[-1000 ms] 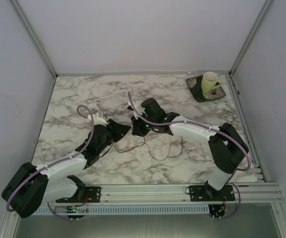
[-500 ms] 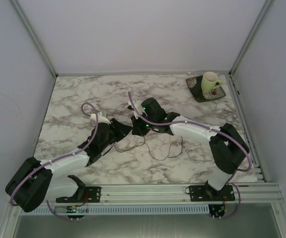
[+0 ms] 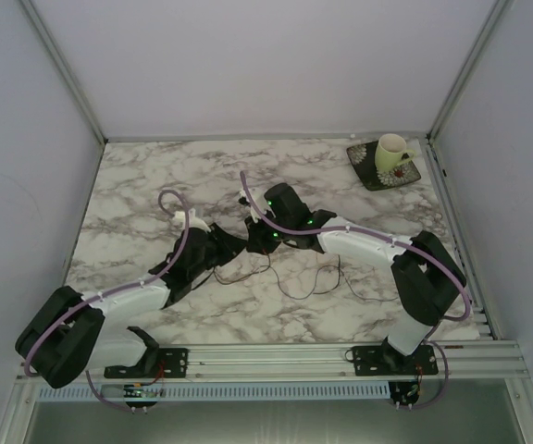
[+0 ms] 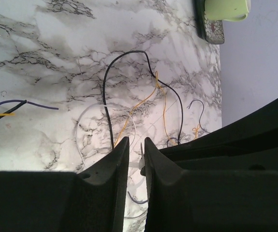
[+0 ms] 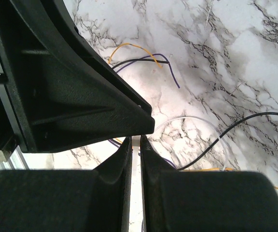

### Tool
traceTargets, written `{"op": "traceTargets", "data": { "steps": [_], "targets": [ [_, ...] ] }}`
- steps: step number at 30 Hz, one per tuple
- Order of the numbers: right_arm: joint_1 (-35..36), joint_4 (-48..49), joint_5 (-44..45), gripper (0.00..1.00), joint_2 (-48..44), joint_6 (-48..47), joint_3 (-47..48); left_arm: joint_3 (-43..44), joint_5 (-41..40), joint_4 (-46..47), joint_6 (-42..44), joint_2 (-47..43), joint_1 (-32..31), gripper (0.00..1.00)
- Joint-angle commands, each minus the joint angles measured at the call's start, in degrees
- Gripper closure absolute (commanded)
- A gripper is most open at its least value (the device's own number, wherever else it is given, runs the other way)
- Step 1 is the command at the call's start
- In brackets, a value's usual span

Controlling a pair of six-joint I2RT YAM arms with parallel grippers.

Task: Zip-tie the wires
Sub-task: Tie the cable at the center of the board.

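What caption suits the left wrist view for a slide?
Left end effector straddles a thin white strip, black and yellow wires looping on marble table.

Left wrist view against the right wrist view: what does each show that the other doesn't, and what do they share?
Only the left wrist view: the green cup on its dark saucer at the far corner of the marble table. Only the right wrist view: the right gripper shut on the white zip tie. Both: the black and yellow wires, the zip tie's loop, and the table under them.
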Motion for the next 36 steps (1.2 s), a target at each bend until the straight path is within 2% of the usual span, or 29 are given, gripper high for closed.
{"op": "traceTargets", "data": {
  "steps": [1,3,5,13,36],
  "targets": [
    [0.5,2.1,0.3,1.00,-1.9,1.1,0.1,1.8,1.3,2.3,1.1,0.8,0.3,0.82],
    [0.5,2.2,0.2,1.00,-1.8,1.3,0.0,1.6,1.4,2.9,1.2,1.0,0.3,0.88],
    [0.5,2.2,0.1,1.00,-1.9,1.3,-0.4,1.5,1.2,3.2,1.4,0.9,0.3,1.00],
    [0.7,2.5,0.6,1.00,-2.5,2.3,-2.7,2.3,0.1,2.7,3.1,-0.7,1.4,1.00],
    [5.1,2.8,4.4,1.00,-1.4,5.8,-5.0,12.4,6.3,0.7,7.7,4.4,13.9,1.00]
  ]
}}
